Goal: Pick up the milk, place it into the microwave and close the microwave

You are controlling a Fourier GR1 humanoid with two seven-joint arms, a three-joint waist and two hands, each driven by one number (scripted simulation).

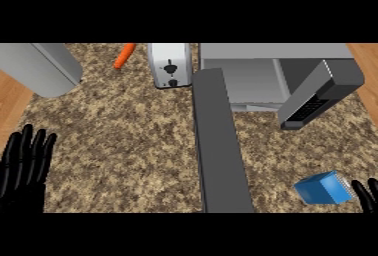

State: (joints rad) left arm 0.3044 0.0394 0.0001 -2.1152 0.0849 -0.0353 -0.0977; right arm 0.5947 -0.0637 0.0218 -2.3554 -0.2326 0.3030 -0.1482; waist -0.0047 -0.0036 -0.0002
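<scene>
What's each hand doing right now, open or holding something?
Left hand: open, holding nothing.
Right hand: open, beside the milk, not holding it.

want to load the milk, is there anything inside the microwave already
The open microwave shows only bare grey interior where visible; nothing sits there. Its top and keypad side cover the rest of the cavity. The milk is outside on the counter.

Counted one milk carton [322, 188], one microwave [251, 77], one toaster [169, 65], one carrot [124, 55], one grey object [40, 67] — plus two hands, left hand [26, 167] and right hand [367, 195].
</scene>
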